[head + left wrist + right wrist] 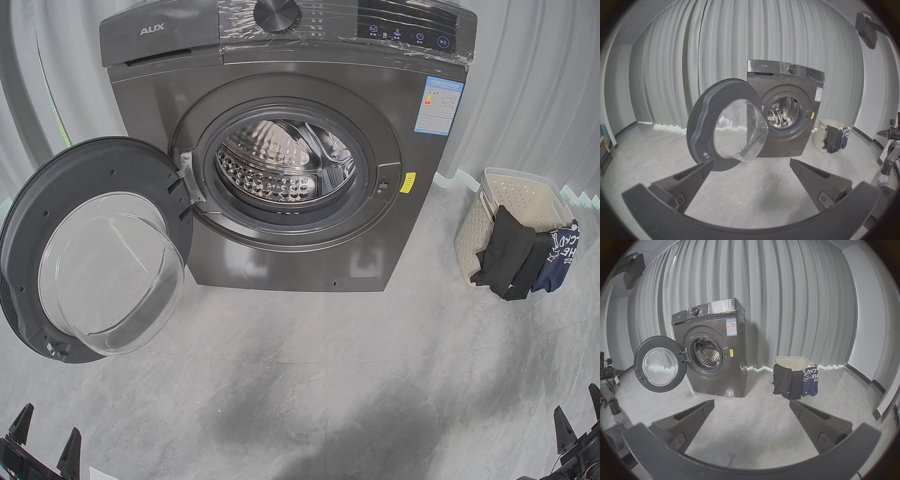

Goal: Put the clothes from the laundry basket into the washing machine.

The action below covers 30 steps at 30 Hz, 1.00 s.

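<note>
Clothes [528, 265] draped over laundry basket [531, 190] rim; washing machine [300, 262] door [75, 181] swung open.
Black garment [500, 250] and navy printed garment [558, 259] side by side on near rim; basket on floor [312, 375], right of machine. Left pincer [47, 431] and right pincer [578, 412] wide, gripping nothing, low, well apart from basket.

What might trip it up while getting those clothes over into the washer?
The black garment and navy shirt hang together over the laundry basket's front wall; pulling one might drag the other out or tip the basket.
The open door juts out toward the left end effector, which could knock it on the way in.
Trailing cloth might catch on the drum's rim.
</note>
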Tool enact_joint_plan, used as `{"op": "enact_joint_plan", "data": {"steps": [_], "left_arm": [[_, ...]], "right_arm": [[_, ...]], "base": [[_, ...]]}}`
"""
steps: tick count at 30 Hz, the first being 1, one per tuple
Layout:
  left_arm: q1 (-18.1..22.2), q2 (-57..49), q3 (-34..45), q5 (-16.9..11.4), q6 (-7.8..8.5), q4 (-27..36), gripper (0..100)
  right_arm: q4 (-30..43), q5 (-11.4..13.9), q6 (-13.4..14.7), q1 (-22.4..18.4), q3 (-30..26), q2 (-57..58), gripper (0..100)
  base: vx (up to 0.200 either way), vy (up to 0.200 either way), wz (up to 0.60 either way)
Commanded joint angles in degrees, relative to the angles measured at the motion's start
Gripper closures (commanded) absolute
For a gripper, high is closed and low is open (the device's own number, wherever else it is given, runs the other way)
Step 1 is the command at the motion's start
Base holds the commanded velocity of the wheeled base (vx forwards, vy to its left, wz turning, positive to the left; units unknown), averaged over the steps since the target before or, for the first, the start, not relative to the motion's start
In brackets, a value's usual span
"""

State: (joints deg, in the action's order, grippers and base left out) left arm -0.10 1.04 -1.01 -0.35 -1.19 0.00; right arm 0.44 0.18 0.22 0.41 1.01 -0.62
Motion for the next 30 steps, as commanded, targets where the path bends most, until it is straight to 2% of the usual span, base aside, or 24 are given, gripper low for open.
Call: {"op": "enact_joint_plan", "data": {"steps": [1, 10, 20, 30], "left_arm": [[0.01, -1.04, 0.92, 0.0, -0.04, 0.0, 0], [0.01, -1.04, 0.92, 0.0, -0.12, 0.0, 0], [0.01, -1.04, 0.92, 0.0, -0.12, 0.0, 0], [-0.08, -1.04, 0.92, 0.0, -0.21, 0.0, 0]], "right_arm": [[0.0, -0.01, 0.04, 0.02, -0.92, 0.62, 0], [0.0, -0.01, 0.04, 0.02, -0.92, 0.62, 0], [0.0, -0.01, 0.04, 0.02, -0.92, 0.62, 0], [0.0, -0.01, 0.04, 0.02, -0.92, 0.62, 0]], "base": [[0.0, -0.2, 0.0], [0.0, -0.2, 0.0], [0.0, 0.0, 0.0], [0.2, 0.0, 0.0]]}}
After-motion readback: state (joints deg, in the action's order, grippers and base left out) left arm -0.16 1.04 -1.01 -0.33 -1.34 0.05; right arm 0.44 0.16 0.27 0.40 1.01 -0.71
